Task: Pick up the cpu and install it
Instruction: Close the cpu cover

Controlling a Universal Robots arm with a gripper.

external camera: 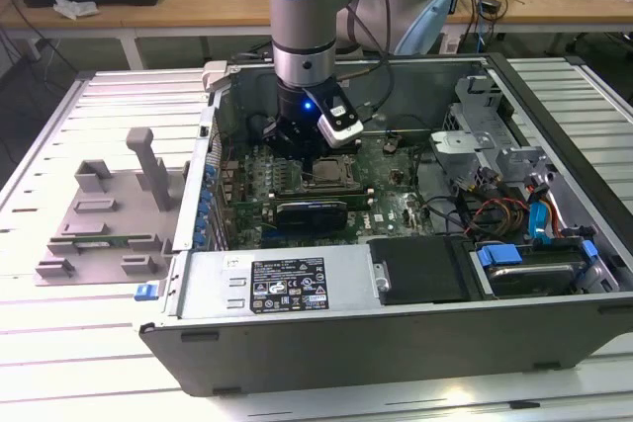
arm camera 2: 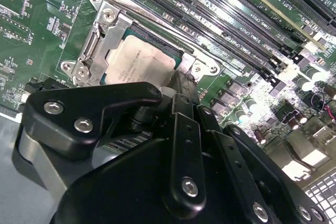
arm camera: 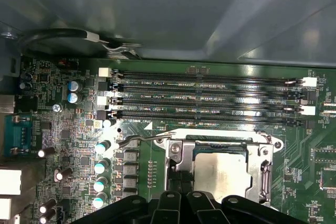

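Bright light, glare on memory slots [arm camera 2: 236, 30], dim case wall [arm camera: 157, 9]

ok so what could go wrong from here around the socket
1. The black gripper hangs right at the edge of the flat silver-grey cpu lying in the metal-framed socket; a sideways drift could nudge it askew.
2. Whether the chip sits flat is unclear; pressing down could harm the socket.
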